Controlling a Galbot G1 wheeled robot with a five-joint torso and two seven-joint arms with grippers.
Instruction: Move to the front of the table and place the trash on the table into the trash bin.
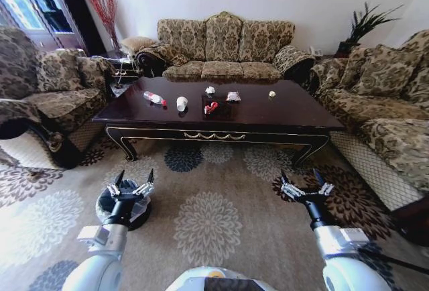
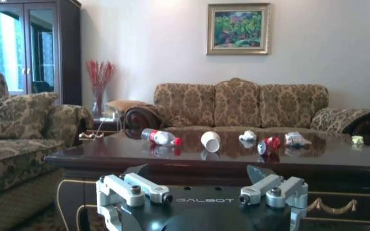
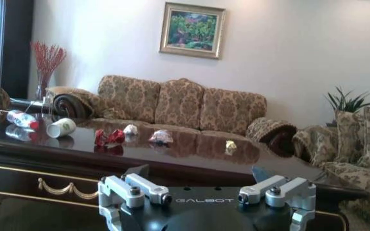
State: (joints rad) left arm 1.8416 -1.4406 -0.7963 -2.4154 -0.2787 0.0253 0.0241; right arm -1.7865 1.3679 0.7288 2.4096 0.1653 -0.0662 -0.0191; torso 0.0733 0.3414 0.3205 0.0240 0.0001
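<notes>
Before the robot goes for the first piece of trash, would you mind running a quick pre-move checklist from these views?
1. Facing the table front: ok, though it stands back across carpet.
2. Trash in sight: ok; bottle, paper cup, red can lie apart.
3. Left gripper open, holding nothing: ok.
4. Right gripper open, holding nothing: ok.
5. Trash bin located: ok, on the floor under the left gripper.
6. Bin opening free: cannot tell, the gripper hides it.

It was a home living room: patterned damask sofas (image 1: pixel 224 49) ringed a glossy dark wood coffee table (image 1: pixel 268 113) on a floral carpet (image 1: pixel 208 227), with a framed painting (image 2: pixel 238 29) and a potted plant (image 1: pixel 362 26) beyond the fingers.
</notes>
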